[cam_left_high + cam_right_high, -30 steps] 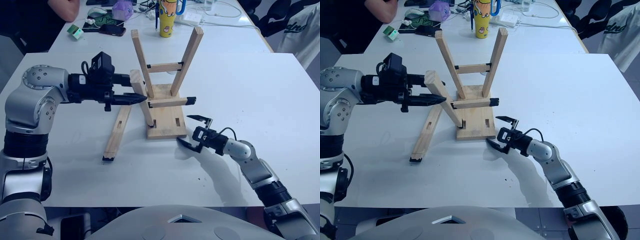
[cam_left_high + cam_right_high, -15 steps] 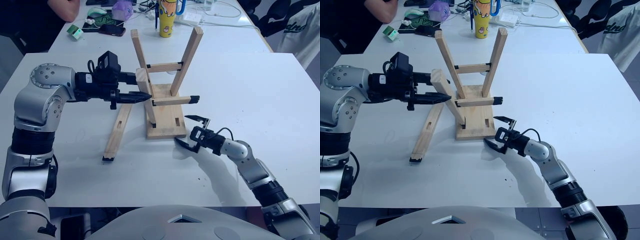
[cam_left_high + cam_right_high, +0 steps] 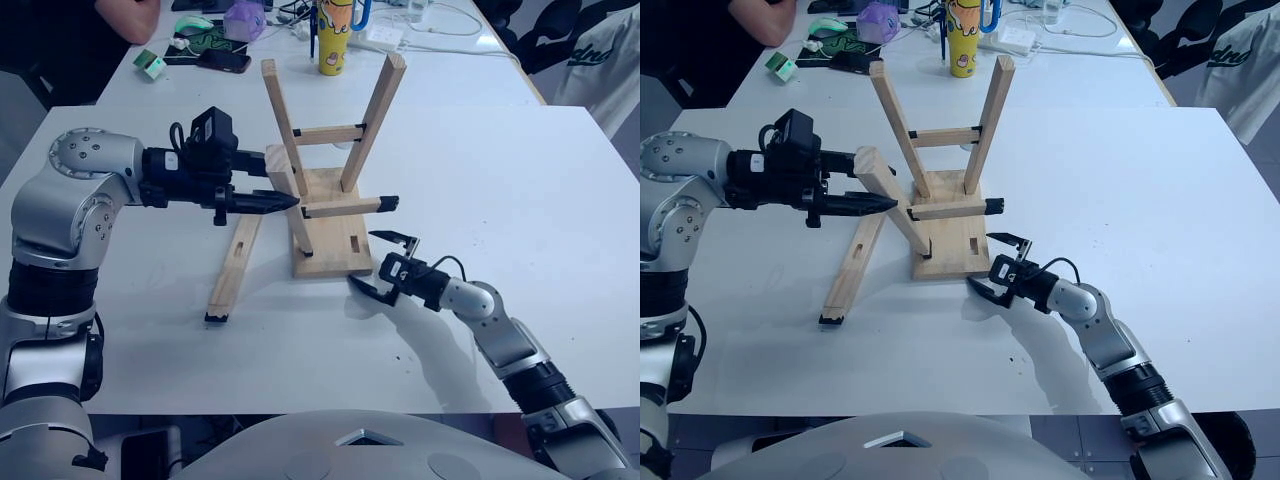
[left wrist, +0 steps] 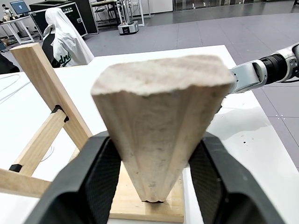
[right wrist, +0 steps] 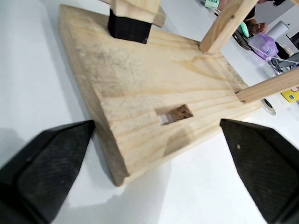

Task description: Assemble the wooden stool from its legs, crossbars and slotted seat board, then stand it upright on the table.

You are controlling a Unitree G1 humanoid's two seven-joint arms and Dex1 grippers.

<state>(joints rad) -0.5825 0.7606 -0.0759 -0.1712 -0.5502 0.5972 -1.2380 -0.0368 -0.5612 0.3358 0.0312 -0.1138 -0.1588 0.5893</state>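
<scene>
The slotted seat board (image 3: 330, 256) lies flat on the table. Two legs (image 3: 283, 115) (image 3: 375, 120) stand up from its far end, joined by a crossbar (image 3: 330, 134). My left gripper (image 3: 272, 201) is shut on a third leg (image 4: 159, 130), which leans left with its foot at a near slot of the board. A crossbar (image 3: 345, 207) with a black end juts from that leg. A fourth leg (image 3: 235, 262) lies loose on the table, left of the board. My right gripper (image 3: 385, 265) is open, its fingers (image 5: 42, 172) either side of the board's near right corner (image 5: 117, 158).
A yellow cup (image 3: 333, 40), a phone (image 3: 225, 60), a green box (image 3: 151, 64) and cables sit on the far table. Bare white tabletop (image 3: 520, 200) stretches to the right of the board and in front of it.
The left gripper tipped the held leg more upright, then let it lean back left a little. The right gripper edged slightly closer to the board's corner.
</scene>
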